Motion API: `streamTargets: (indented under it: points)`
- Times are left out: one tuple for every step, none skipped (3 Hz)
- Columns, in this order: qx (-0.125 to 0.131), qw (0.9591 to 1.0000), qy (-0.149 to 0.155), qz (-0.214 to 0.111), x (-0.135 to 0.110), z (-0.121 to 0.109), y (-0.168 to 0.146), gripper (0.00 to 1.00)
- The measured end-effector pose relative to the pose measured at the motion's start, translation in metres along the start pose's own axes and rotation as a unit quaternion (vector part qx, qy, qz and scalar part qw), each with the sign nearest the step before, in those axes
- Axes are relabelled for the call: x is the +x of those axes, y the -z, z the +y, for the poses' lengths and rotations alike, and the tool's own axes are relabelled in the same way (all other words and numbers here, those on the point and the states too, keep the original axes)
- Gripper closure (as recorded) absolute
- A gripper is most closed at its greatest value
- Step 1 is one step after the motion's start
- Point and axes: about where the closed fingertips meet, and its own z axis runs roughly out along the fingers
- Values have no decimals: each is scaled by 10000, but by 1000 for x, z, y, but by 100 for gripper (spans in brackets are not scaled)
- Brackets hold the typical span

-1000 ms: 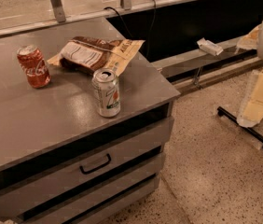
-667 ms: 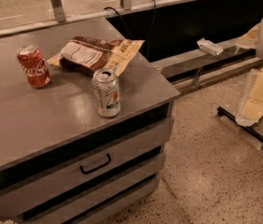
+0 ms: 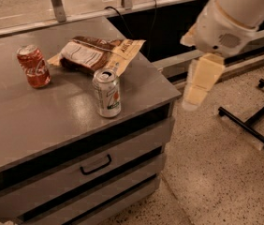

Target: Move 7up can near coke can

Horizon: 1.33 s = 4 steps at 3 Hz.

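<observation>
Camera view: nearest, three flat grey drawer fronts are facing forward, stacked one above the other, and the top one is carrying one dark bar handle point(image 3: 96, 164). They are sitting under the smooth, matte grey top of one cabinet point(image 3: 38, 125), which is standing on a speckled stone-like floor point(image 3: 216, 172).

Two cylindrical metal cans are standing upright on that top. The 7up can point(image 3: 107, 93), silver-white with a green band and a red dot, is standing toward the front right part of the top, its silver lid showing. The coke can point(image 3: 33, 66), red with white script, is standing farther back and to the left, well apart from it. Between them and a little behind, one crinkled snack bag point(image 3: 97, 54), brown, white and tan, is lying flat, reaching toward the right edge.

Off the cabinet's right side, the gripper point(image 3: 198, 86), made of pale cream blocks, is hanging downward above the floor from one rounded white arm point(image 3: 235, 18). It is well apart from both cans; how far open it is, I cannot tell.

Farther back, one black cable point(image 3: 153, 18) is dropping behind the cabinet.
</observation>
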Motion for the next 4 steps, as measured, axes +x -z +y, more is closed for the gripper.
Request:
streamTargets:
  points:
    - [-358,9980,482,-178,-54,-2,-44,0]
    - [-632,9932,913,-345,-106,3,-86,0]
    - [-795,9876,1247,-523,-153,7,-118,0]
    - [-795,9876,1247,-523,-154,8,-118,0]
